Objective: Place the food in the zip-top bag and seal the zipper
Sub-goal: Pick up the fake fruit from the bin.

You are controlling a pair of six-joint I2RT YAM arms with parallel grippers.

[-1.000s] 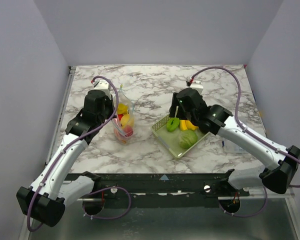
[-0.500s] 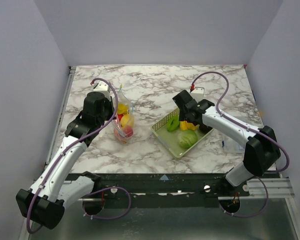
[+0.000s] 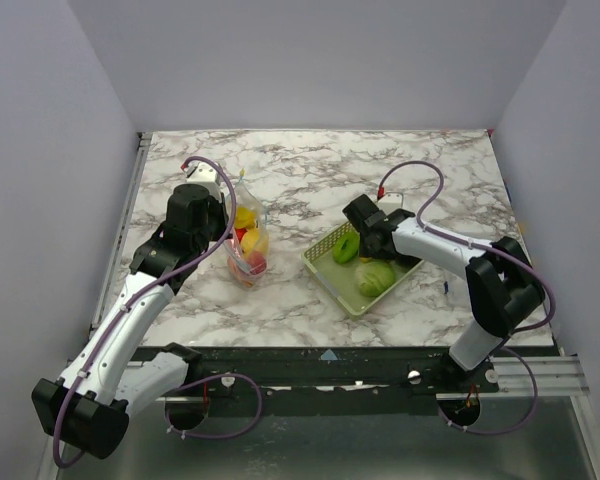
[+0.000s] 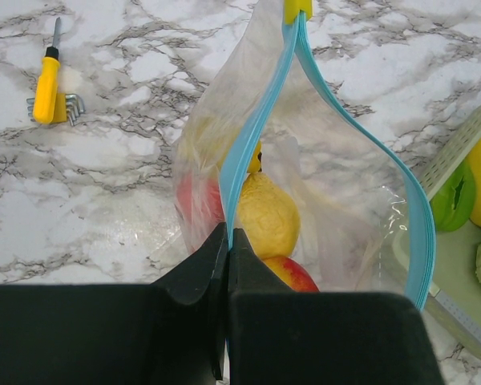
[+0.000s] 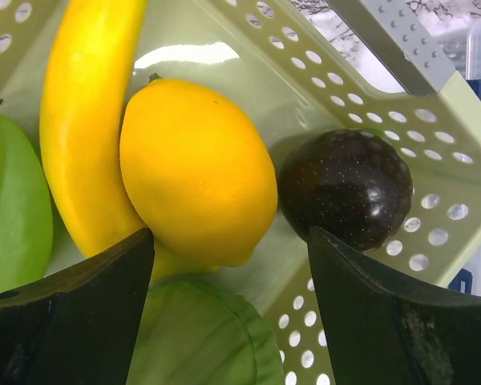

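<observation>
Right gripper (image 5: 228,261) has dropped from above the basket (image 3: 330,268) right down into it since a second ago, with the arm folded low behind it. Its jaws are spread wide with nothing in them, straddling the lemon (image 5: 196,168), which sits between a banana (image 5: 84,112) and a dark round fruit (image 5: 345,188). I'd say the trick is to go a touch lower, centre on the lemon's fat middle and close slowly, since glossy plastic like that looks likely to squirt out or catch the banana. Left gripper (image 4: 227,249) hasn't budged, clamped tight on the zipper (image 4: 264,104) of the zip-top bag (image 4: 337,208), holding its mouth open left of the basket with food (image 4: 264,216) already inside. Everything's on a marble-look table (image 3: 310,170) with plain pale walls (image 3: 310,60) around, and a yellow-handled tool (image 4: 46,80) lies off to the left.
</observation>
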